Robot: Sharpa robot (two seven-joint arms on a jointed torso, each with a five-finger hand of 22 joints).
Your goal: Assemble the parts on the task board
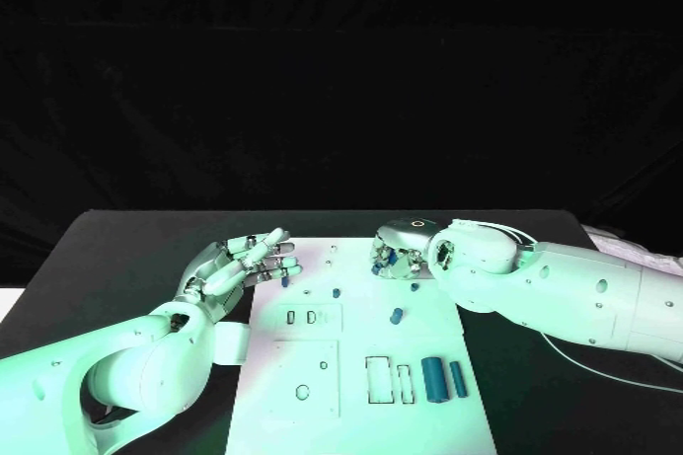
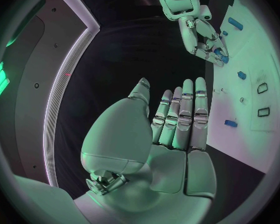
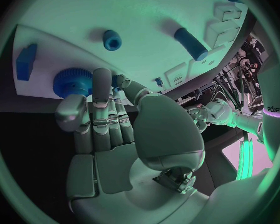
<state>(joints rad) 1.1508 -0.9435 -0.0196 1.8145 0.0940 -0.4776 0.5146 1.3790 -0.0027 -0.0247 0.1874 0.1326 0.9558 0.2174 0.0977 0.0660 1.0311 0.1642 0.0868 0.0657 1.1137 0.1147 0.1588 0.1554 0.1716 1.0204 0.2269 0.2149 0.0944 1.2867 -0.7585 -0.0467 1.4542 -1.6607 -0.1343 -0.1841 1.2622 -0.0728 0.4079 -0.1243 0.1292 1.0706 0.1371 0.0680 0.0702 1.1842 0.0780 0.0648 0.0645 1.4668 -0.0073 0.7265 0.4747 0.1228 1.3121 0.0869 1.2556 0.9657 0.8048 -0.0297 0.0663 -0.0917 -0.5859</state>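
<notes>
Black table [image 1: 128, 238] stretches across the scene, with the white board [image 1: 356, 376] lying in its middle, long side running away from the robot. Two white arms reach in from either side toward the board's far end.

Left hand [image 1: 245, 265] hovers at the board's far left corner, flat and wide, fingers straight and together, holding nothing. Right hand [image 1: 399, 258] is at the far right part of the board, fingers curled down around a blue toothed gear [image 3: 71, 82]; its fingertips [image 3: 102, 79] touch the gear's rim. Whether the gear is gripped and lifted or just pressed on the board, I cannot tell.

Smaller blue parts lie scattered on the board. Two cylinders [image 1: 444, 378] rest side by side near the right edge, close to the robot, just beside a pair of rectangular slots [image 1: 387, 379]. A small nut [image 3: 112, 40] sits near the gear. A little peg [image 1: 397, 316] lies around the board's middle.

Risks, as I judge them: the gear could tilt and jam if lowered crooked onto its seat. Fingertip contact on the teeth looks slight, so it might slip. Curled fingers also hide much of the gear from the head camera, making misalignment likelier.
</notes>
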